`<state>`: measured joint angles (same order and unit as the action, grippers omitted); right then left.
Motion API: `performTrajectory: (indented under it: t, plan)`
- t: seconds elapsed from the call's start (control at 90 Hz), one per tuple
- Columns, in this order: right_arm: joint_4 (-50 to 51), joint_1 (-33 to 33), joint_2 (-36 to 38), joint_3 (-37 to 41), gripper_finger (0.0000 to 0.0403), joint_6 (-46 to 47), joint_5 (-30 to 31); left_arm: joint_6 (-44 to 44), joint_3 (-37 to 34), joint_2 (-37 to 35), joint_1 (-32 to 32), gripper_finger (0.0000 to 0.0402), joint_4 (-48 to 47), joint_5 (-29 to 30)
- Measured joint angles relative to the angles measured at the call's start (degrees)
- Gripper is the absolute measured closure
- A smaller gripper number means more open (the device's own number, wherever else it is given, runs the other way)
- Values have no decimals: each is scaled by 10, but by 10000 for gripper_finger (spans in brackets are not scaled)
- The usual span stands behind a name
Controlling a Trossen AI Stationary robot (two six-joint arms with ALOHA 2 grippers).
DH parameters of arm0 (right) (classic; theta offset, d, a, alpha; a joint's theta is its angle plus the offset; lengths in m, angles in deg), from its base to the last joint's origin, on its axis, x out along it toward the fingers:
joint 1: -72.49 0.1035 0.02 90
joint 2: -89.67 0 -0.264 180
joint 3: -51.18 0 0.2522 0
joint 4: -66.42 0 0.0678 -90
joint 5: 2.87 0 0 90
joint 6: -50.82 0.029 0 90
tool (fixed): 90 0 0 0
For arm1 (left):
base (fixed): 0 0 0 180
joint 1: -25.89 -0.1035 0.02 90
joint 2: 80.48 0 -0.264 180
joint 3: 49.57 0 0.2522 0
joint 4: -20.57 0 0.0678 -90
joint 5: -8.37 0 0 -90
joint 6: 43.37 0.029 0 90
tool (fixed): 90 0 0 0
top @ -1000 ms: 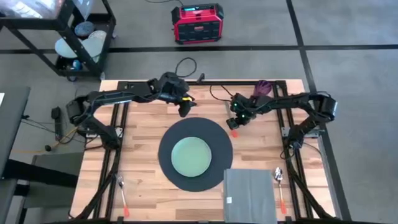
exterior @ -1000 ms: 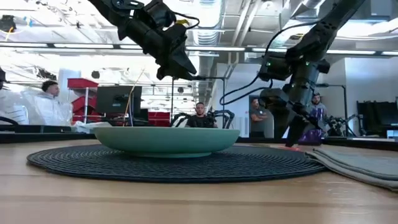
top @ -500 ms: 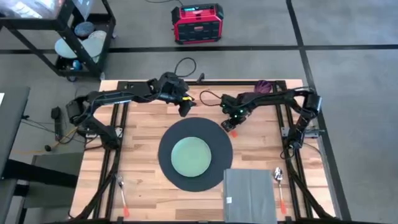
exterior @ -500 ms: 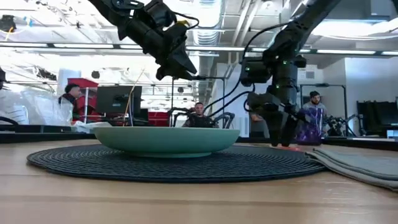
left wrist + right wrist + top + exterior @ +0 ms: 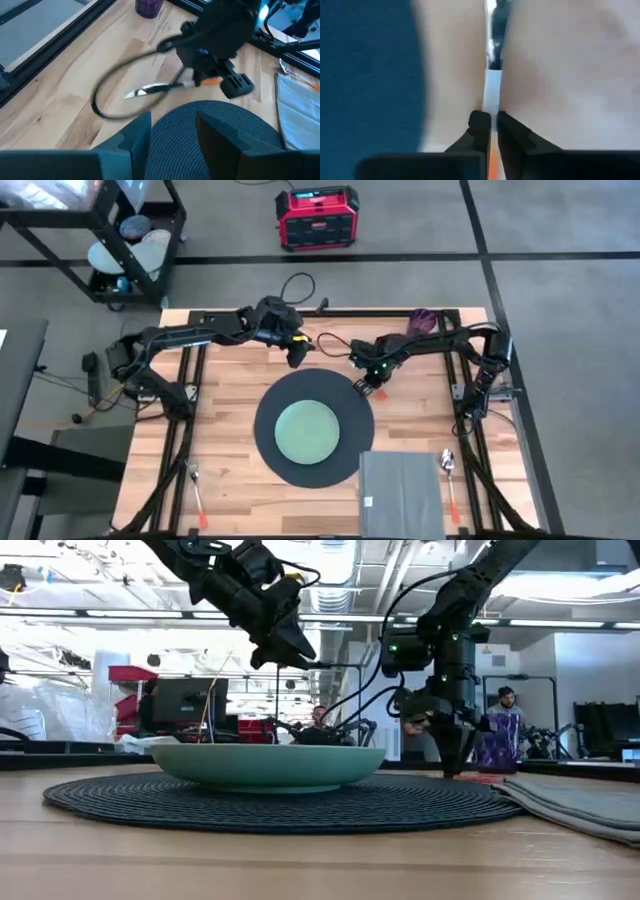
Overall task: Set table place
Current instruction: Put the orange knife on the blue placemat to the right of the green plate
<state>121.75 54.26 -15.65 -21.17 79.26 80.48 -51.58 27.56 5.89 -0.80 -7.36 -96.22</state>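
- The place, a large round dark grey-black woven placemat [image 5: 314,428], lies flat near the middle of the square light-wood plank counter [image 5: 225,405], a little toward the front edge.
- A pale green round bowl [image 5: 306,430] sits centred on it; in the low view the bowl [image 5: 268,765] rests squarely on the mat [image 5: 280,802].
- My right hand [image 5: 366,383] is low over the counter, just beside the mat's far right rim.
- Its fingers [image 5: 480,131] are nearly closed, pinched on a piece of silver cutlery with an orange handle [image 5: 493,95]. It is a knife.
- From the left wrist view that utensil [image 5: 160,89] reaches out over bare wood, apart from the mat's edge [image 5: 210,130].
- My left hand [image 5: 296,356] hovers above the counter just beyond the mat's far rim, high over the bowl in the low view [image 5: 285,645]; its fingers [image 5: 135,135] stand apart and hold nothing.
- A grey rectangular folded napkin [image 5: 400,492] lies at the front right, its corner overlapping the mat's rim.
- A spoon with an orange handle [image 5: 449,480] lies right of the napkin, and another orange-handled utensil [image 5: 197,492] lies well left of the mat.
- A purple cup [image 5: 422,321] stands at the far right edge.
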Motion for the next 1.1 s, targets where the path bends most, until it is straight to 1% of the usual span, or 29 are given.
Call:
performTrajectory:
  t: [0.1, 0.311, 0.589, 0.678, 0.756, 0.822, 0.933, 1.1]
  plan:
    - [7, 1, -2, -9, 402, 0, -13, 0, 0, 0, 0, 263, -6, 0]
    - [24, 17, 17, -35, 402, -4, -4, 2, 0, 0, 2, 263, -11, 0]
    - [50, 50, 74, -65, 402, 24, 5, 3, 0, 0, 5, 263, -11, 0]
    - [50, 67, 90, -68, 402, 35, -9, 3, 0, 0, 5, 263, -11, 0]
    - [44, 84, 93, -68, 402, 27, -17, 3, 0, 0, 5, 263, -11, -1]
    - [48, 91, 93, -66, 399, -2, -11, 3, 0, 0, 6, 263, -11, -2]
    - [46, 83, 77, -64, 380, -28, -15, 3, 0, 0, 5, 263, -13, 0]
    - [57, 62, 56, -64, 315, -35, -30, 5, 0, 0, 5, 263, -15, 1]
